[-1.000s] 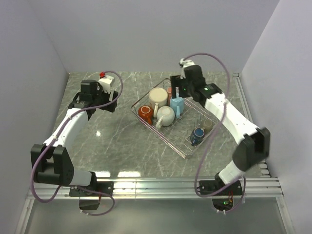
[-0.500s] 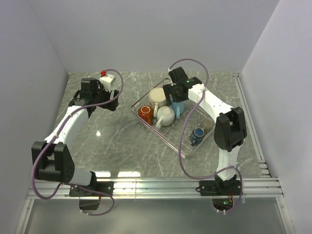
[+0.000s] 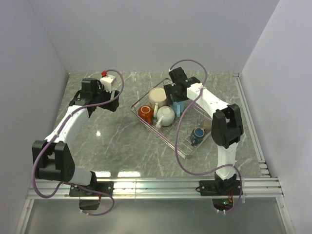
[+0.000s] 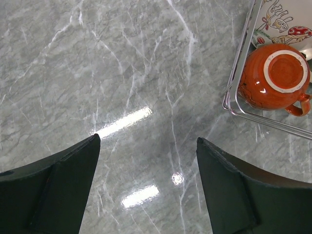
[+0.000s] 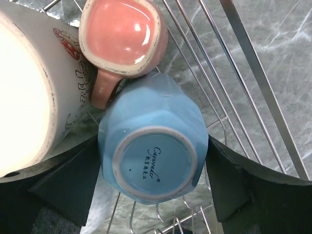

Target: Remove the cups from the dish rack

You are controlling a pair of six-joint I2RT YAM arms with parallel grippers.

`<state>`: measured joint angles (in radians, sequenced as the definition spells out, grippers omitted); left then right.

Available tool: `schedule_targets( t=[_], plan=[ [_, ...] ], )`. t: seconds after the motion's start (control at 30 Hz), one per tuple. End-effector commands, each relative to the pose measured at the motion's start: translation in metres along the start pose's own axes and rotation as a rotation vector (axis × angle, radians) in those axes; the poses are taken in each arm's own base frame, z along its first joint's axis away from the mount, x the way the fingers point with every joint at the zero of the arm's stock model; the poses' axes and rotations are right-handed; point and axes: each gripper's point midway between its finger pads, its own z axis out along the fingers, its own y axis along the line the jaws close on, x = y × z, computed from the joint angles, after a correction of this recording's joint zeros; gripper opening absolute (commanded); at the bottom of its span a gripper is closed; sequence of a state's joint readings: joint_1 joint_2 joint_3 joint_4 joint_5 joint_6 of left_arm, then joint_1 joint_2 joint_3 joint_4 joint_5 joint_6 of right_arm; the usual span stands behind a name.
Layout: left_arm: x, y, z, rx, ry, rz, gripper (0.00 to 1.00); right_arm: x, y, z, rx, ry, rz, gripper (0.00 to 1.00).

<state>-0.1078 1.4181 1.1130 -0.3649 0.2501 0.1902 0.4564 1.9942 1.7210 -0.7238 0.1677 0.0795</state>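
Marble tabletop (image 4: 97, 58): left gripper (image 4: 147, 141) hovers above it, jaws apart and empty, beside the dish rack's (image 4: 239, 83) left corner.
Orange-red mug (image 4: 278, 75): upturned inside that corner.
Light blue mug (image 5: 146, 112): upturned mid-rack; right gripper (image 5: 152, 146) straddles it, and I cannot tell whether it is clamped.
Risk: pink mug (image 5: 122, 36) leans against it, so lifting may drag or tip that mug.
Writing: cursive stamp on the blue base, only partly legible.

Right gripper (image 5: 151, 183) straddles an upturned mug (image 5: 153, 156) in the dish rack (image 3: 183, 148); left gripper (image 4: 148, 180) outside.
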Motion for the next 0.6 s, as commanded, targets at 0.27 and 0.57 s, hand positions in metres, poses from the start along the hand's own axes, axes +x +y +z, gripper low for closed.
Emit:
schedule_targets(
  t=[0.27,0.57],
  plan=[
    [-0.022,-0.004,-0.007,0.036,-0.052,0.022,0.84,-0.039,-0.007,-0.048,-0.026,-0.173,0.013,0.00],
    [-0.029,-0.003,-0.012,0.028,-0.064,0.031,0.84,-0.071,-0.024,-0.098,0.013,-0.401,0.076,0.00]
  ],
)
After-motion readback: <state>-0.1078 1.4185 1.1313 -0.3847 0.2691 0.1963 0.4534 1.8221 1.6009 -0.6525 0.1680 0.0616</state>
